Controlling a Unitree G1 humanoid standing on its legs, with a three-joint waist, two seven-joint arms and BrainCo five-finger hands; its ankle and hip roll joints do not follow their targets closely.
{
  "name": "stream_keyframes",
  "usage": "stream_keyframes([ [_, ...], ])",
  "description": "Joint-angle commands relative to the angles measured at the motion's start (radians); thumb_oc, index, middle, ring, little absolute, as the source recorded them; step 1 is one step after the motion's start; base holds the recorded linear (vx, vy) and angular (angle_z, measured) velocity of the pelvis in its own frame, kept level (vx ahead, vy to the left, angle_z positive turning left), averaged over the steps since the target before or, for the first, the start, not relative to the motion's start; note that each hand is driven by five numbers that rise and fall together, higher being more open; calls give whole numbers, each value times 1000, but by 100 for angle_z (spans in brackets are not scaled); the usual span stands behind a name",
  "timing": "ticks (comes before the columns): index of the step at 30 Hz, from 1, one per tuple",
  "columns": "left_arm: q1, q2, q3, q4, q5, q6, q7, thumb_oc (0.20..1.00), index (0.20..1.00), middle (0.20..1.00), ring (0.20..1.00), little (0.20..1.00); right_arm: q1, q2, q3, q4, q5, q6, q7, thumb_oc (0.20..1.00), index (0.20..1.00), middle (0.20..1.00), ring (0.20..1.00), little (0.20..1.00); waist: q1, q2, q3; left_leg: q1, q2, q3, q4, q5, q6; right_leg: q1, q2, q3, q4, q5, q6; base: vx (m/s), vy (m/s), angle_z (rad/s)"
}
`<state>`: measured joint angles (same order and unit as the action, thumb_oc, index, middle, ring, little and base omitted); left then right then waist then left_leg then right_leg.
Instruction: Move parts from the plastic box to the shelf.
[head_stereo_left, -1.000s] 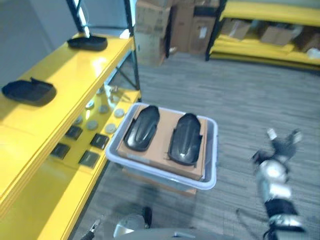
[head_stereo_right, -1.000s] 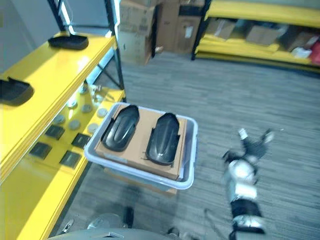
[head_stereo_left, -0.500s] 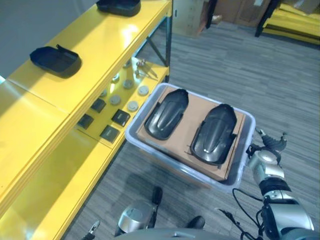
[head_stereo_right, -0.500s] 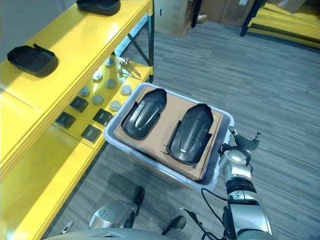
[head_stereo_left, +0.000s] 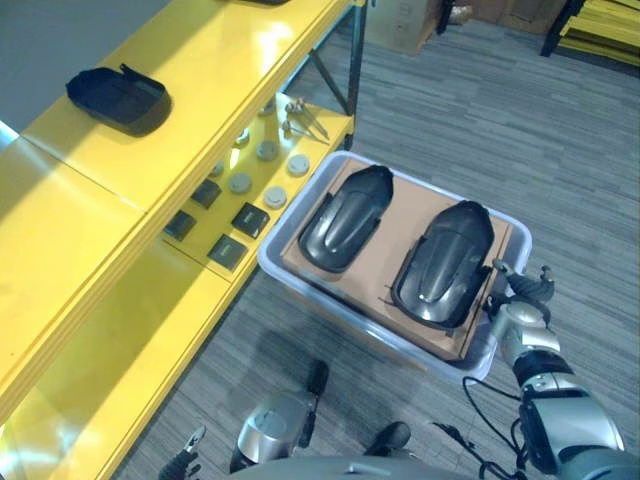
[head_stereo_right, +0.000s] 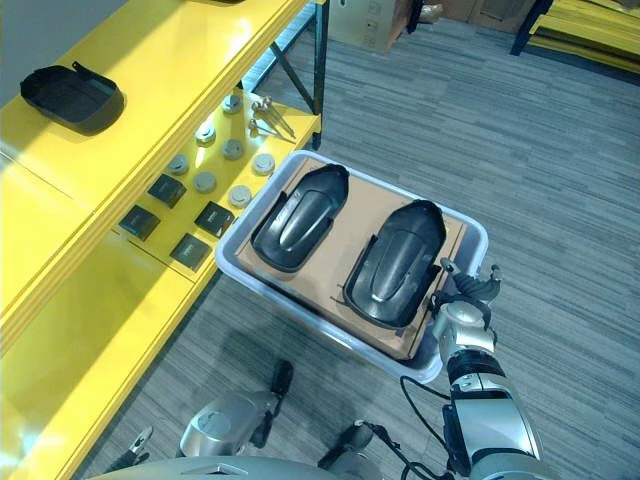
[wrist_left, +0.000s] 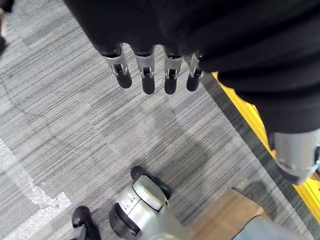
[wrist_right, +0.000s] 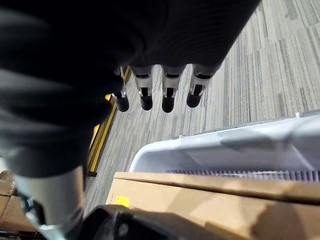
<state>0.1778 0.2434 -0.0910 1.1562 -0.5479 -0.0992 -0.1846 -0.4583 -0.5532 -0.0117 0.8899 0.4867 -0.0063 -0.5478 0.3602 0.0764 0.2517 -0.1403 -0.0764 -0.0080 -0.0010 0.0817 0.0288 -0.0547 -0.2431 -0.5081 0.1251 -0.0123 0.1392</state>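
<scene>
Glossy black parts (head_stereo_left: 345, 207) lie on brown cardboard (head_stereo_left: 400, 250) in a pale translucent plastic box (head_stereo_left: 290, 285); at nine o'clock a bright yellow shelf (head_stereo_left: 150, 190); grey striped carpet (head_stereo_left: 560, 160) at one o'clock

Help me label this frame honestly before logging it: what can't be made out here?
- What lies under the cardboard sheet in the plastic box: hidden by the sheet and the two black parts in both eye views.
- Left hand: the thumb is hidden behind its dark cover in the left wrist view.
- Small round and square items on the lower shelf: too small to identify.
- Right hand near the box's rim: contact cannot be told.
</scene>
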Motion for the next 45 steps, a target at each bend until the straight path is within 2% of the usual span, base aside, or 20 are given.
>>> stream_keyframes([
  [1, -5, 19, -47, 11, -23, -25, -3, 1000, 1000, 1000, 1000, 1000, -18, -70, 52, -70, -47, -14, 17, 1000, 1000, 1000, 1000, 1000, 29, -20, -7, -67, 55, -52, 44, -29, -48, -21, -73, 71, 7, 31, 55, 0, 0, 0],
  [9, 8, 12, -41, 6, -9, -12, -8, 1000, 1000, 1000, 1000, 1000, 0, -37, 88, -91, -79, 89, 76, 1000, 1000, 1000, 1000, 1000, 29, -20, -10, -55, 52, -53, 35, -30, -51, -16, -76, 77, 10, 26, 58, 0, 0, 0],
  [19, -9, 7, -63, 9, -19, -7, -16, 1000, 1000, 1000, 1000, 1000, -18, 22, 168, -12, -80, 128, 125, 1000, 1000, 1000, 1000, 1000, 36, -10, 13, -78, 45, -58, 54, -32, -54, -41, -86, 83, 22, 29, 55, -8, 14, 2],
  [26, -30, 0, -85, -2, -60, -5, -21, 1000, 1000, 1000, 1000, 1000, -29, 44, 210, 23, -126, 145, 98, 1000, 1000, 1000, 1000, 1000, 36, -10, 41, -119, 42, -58, 84, -34, -52, -87, -89, 98, 52, 27, 54, -29, 6, 2],
  [30, -37, 1, -90, -8, -75, -11, -24, 1000, 1000, 1000, 1000, 1000, -25, 42, 218, 45, -123, 182, 34, 1000, 1000, 1000, 1000, 1000, 32, -14, 52, -128, 45, -56, 91, -35, -50, -100, -86, 105, 62, 26, 53, -22, -16, 2],
  [36, -57, 2, -110, -19, -95, -14, -21, 1000, 1000, 1000, 1000, 1000, -4, 49, 202, 116, -113, 159, 16, 1000, 1000, 1000, 1000, 1000, 25, -16, 67, -140, 47, -54, 95, -36, -48, -117, -81, 113, 67, 30, 55, -30, -23, -1],
  [37, -59, 3, -110, -20, -96, -12, -22, 1000, 1000, 1000, 1000, 1000, -4, 51, 202, 119, -116, 158, 14, 878, 878, 878, 878, 878, 25, -16, 67, -141, 47, -54, 95, -36, -48, -119, -81, 114, 67, 30, 55, -34, -25, 0],
  [38, -65, 4, -114, -21, -99, -11, -21, 1000, 1000, 1000, 1000, 1000, -4, 52, 204, 125, -110, 153, 13, 470, 470, 470, 470, 470, 24, -16, 71, -143, 47, -54, 97, -36, -47, -121, -81, 114, 68, 31, 56, -31, -20, 0],
  [39, -69, 5, -118, -22, -102, -11, -20, 1000, 1000, 1000, 1000, 1000, -6, 52, 206, 128, -112, 154, 12, 200, 200, 200, 200, 200, 23, -16, 73, -145, 48, -53, 97, -36, -47, -124, -81, 116, 68, 32, 56, -36, -20, 0],
  [45, -80, 11, -127, -29, -116, -9, -16, 1000, 1000, 1000, 1000, 1000, -11, 39, 211, 118, -103, 150, 26, 200, 200, 200, 200, 200, 15, -20, 79, -151, 50, -48, 100, -36, -46, -135, -80, 121, 71, 35, 57, -13, -4, 0],
])
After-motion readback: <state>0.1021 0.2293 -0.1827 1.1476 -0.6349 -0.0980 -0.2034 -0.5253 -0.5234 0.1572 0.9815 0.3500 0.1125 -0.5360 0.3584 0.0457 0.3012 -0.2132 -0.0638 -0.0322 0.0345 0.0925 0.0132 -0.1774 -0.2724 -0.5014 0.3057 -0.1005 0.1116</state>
